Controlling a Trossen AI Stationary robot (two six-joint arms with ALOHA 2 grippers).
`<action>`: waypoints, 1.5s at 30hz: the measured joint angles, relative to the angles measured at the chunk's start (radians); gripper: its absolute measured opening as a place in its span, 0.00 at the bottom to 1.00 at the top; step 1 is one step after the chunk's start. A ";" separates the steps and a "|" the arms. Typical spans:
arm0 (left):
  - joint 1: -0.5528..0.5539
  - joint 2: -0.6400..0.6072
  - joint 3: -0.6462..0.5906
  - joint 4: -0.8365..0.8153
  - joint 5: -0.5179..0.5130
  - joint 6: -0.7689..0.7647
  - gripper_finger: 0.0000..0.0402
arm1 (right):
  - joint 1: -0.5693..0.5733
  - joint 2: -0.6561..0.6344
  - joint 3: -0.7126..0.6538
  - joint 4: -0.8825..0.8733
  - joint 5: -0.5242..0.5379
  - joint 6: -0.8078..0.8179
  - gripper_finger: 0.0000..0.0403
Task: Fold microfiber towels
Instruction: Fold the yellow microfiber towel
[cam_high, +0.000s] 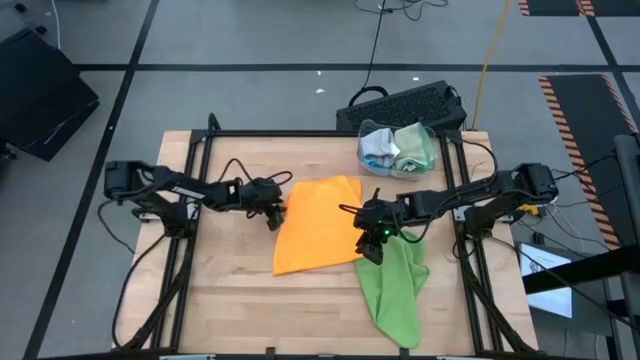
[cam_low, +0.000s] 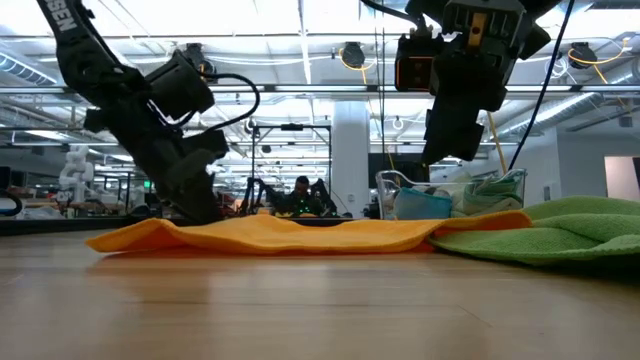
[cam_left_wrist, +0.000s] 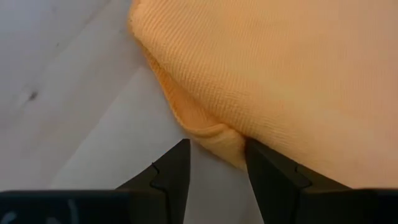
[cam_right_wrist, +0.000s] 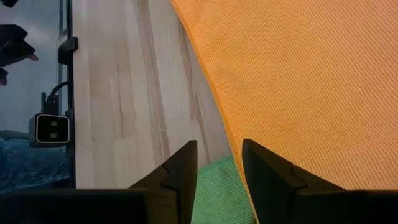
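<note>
Lying flat are one orange towel (cam_high: 318, 222) and one green towel (cam_high: 398, 285); the orange towel's edges are flanked by both grippers, left gripper (cam_left_wrist: 216, 163) and right gripper (cam_right_wrist: 219, 160), jaws parted, nothing grasped.

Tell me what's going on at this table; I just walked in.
Two robot arms are working on an orange towel spread flat on the table. The left gripper sits open at its left edge, the right gripper open at its right edge, where a green towel lies. A clear bin holds more cloths.
</note>
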 joint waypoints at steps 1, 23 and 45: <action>0.000 0.013 0.000 0.011 0.000 -0.002 0.39 | 0.000 0.000 0.000 0.000 0.000 0.002 0.30; 0.004 -0.078 0.051 -0.153 -0.149 -0.005 0.01 | 0.000 0.000 0.000 0.008 0.000 0.008 0.30; -0.089 -0.248 0.286 -0.884 -0.167 -0.257 0.02 | -0.001 0.000 0.001 0.024 0.033 0.030 0.30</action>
